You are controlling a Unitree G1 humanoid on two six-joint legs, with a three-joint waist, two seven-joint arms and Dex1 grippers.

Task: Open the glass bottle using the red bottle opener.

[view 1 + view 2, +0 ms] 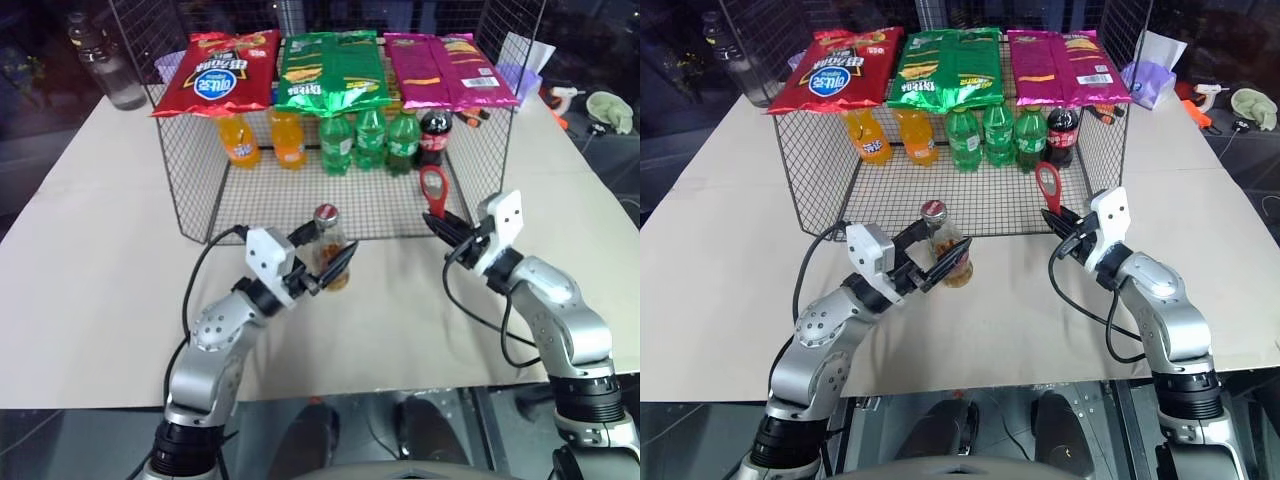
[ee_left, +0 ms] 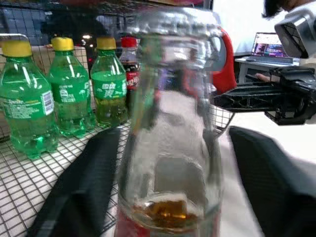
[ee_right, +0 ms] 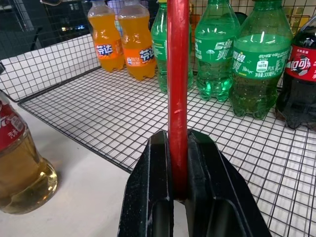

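Note:
The glass bottle (image 1: 327, 232) stands upright on the table just in front of the wire basket, amber liquid low in it and its metal cap (image 1: 326, 213) on. My left gripper (image 1: 328, 252) is open, with one black finger (image 2: 84, 182) on each side of the bottle's body. One finger lies against the glass and a thin gap shows at the other (image 2: 271, 177). To the right, my right gripper (image 1: 445, 225) is shut on the handle of the red bottle opener (image 1: 434, 188). The opener stands upright with its holed head on top, level with the bottle and well apart from it.
The wire basket (image 1: 200, 215) behind holds orange soda bottles (image 1: 262, 138), green bottles (image 1: 370, 140) and a cola bottle (image 1: 435, 138), with chip bags (image 1: 330, 68) lying on its top. A clear plastic bottle (image 1: 105, 65) stands at the table's back left. Small clutter lies at the back right.

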